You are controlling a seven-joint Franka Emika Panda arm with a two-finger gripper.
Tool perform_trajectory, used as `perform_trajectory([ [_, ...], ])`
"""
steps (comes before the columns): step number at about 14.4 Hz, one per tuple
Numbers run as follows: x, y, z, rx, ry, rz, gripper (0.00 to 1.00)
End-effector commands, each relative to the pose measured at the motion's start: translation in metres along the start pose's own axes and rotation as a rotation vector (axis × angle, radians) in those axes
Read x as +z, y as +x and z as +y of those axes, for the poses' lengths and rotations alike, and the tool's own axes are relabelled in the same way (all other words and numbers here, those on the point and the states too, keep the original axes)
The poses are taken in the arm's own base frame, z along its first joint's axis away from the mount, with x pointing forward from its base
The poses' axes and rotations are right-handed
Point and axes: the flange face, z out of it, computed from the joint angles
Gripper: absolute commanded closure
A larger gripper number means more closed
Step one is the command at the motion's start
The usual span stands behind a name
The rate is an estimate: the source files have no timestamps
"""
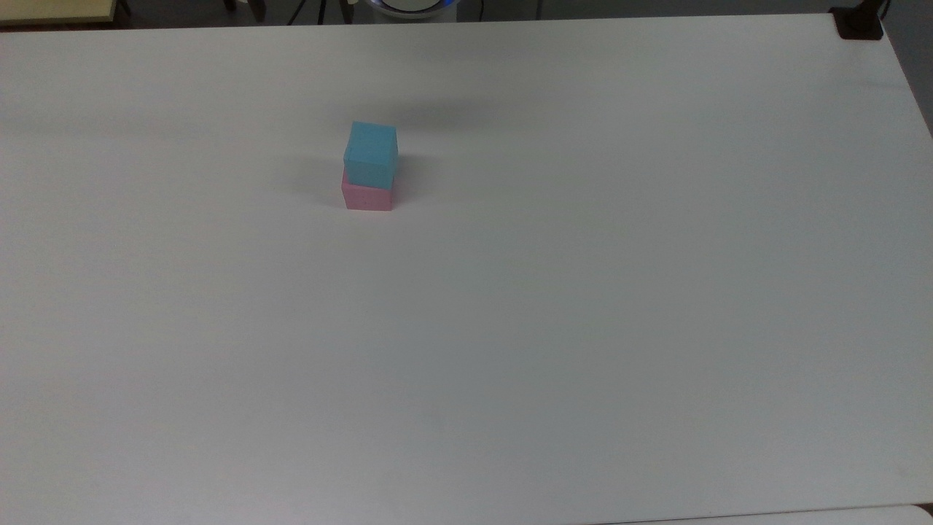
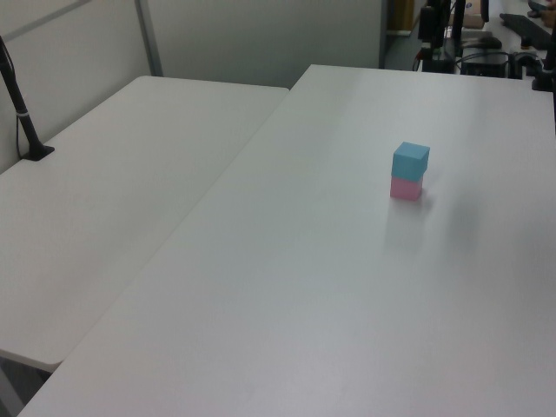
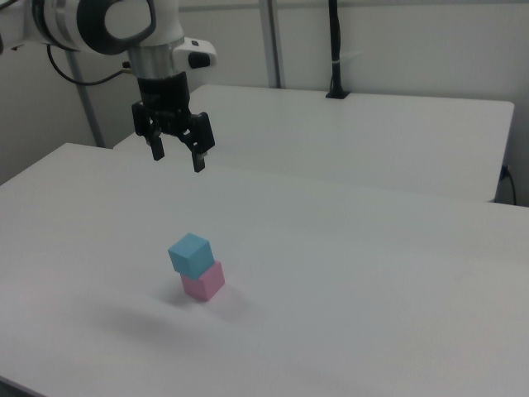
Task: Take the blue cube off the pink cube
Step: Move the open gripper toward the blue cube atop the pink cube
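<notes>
Gripper [image 3: 177, 155] hanging upper left of right view, fingers apart, holding nothing. Blue cube [image 3: 190, 253] sitting atop pink cube [image 3: 203, 282], looking light, rigid, matte; pinching opposite side faces probably working best.

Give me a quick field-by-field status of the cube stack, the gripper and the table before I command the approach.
blue cube: resting on top of the pink cube, twisted slightly against it
pink cube: on the white table, under the blue cube
gripper: open, empty, in the air above the table, apart from the stack
task status: blue cube not yet lifted off
</notes>
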Motion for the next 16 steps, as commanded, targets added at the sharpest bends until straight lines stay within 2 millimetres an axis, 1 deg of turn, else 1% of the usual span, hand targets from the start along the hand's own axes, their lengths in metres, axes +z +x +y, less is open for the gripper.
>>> perform_trajectory([
  [1,-0.002,0.001,0.0,0.002,0.018,0.016,0.0],
  [3,-0.001,0.0,0.001,-0.011,0.005,0.013,0.0],
  [4,0.0,0.0,0.001,-0.049,-0.001,0.008,0.0],
  [7,0.005,-0.003,0.008,-0.271,-0.027,-0.023,0.0],
  [8,0.016,-0.005,0.012,-0.298,-0.021,-0.053,0.0],
  [10,0.033,-0.005,0.014,-0.285,-0.013,-0.077,0.0],
  [11,0.047,-0.007,0.013,-0.256,-0.01,-0.096,0.0],
  [12,0.055,-0.006,0.013,-0.227,-0.01,-0.094,0.0],
  [13,0.062,-0.004,0.012,-0.195,-0.013,-0.082,0.0],
  [16,0.098,0.002,0.004,-0.088,-0.026,-0.028,0.0],
])
